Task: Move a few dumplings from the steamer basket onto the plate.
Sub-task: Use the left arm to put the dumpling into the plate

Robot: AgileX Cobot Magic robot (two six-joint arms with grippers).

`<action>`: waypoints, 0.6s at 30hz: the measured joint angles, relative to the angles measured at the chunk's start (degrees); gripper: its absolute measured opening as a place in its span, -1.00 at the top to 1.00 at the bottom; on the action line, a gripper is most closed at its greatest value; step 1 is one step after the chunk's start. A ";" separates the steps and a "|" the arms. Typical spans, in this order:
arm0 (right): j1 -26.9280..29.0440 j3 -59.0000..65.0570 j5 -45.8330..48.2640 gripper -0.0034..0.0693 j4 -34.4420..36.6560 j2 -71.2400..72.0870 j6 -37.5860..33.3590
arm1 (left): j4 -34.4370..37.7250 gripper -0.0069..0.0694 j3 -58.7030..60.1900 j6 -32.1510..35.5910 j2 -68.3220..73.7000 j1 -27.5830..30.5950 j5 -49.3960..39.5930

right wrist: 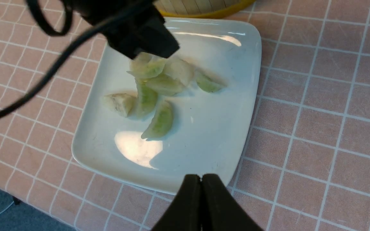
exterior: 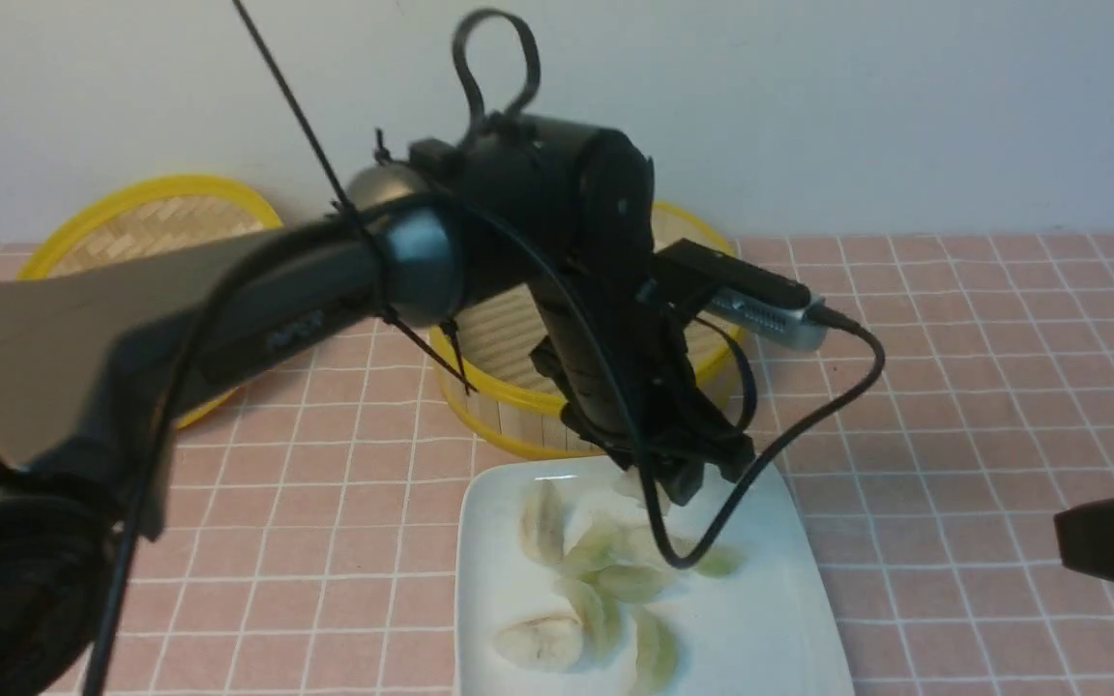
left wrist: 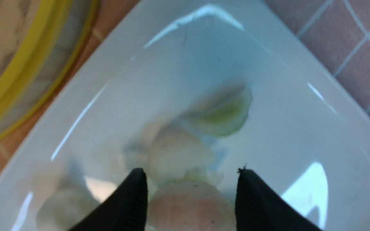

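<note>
Dumplings are seen heaped loosely on the plate, spread from its centre toward 12 o'clock, pale green ones mixed with whitish ones. The left gripper is positioned over the plate's 12 o'clock edge, pointed down at the heap. Its fingers are parted a moderate way, and a beige dumpling fills the gap between them. It is pinched, not merely straddled, though the wrist view is blurred. The basket is set on the tabletop at 12 o'clock from the plate, just beside it. The right gripper is positioned off the plate's 3 o'clock side, fingers pressed together with nothing between. A woven lid is seen at 10 o'clock.
</note>
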State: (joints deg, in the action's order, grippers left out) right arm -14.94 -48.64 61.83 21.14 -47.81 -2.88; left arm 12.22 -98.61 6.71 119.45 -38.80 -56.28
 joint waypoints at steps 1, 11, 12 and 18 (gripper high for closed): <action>0.00 0.00 -0.21 0.94 0.00 0.00 -0.19 | 0.00 -0.01 0.00 0.00 0.96 -0.12 1.52; 0.00 -0.12 -6.12 0.94 0.00 -1.41 -1.04 | -3.55 -0.23 -0.06 -0.05 3.30 -0.12 4.22; 0.00 -0.20 -6.75 0.94 0.00 -2.07 -1.23 | -3.81 -0.27 -0.38 -0.12 3.30 -0.12 4.09; 0.00 -4.81 -7.60 0.94 0.00 -10.79 -4.16 | -6.25 -0.23 -6.31 -2.20 3.21 -0.12 -3.35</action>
State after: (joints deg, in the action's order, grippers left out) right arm -14.94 -53.44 54.23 21.14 -58.59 -7.04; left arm 5.97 -104.92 4.51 122.66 -38.92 -59.62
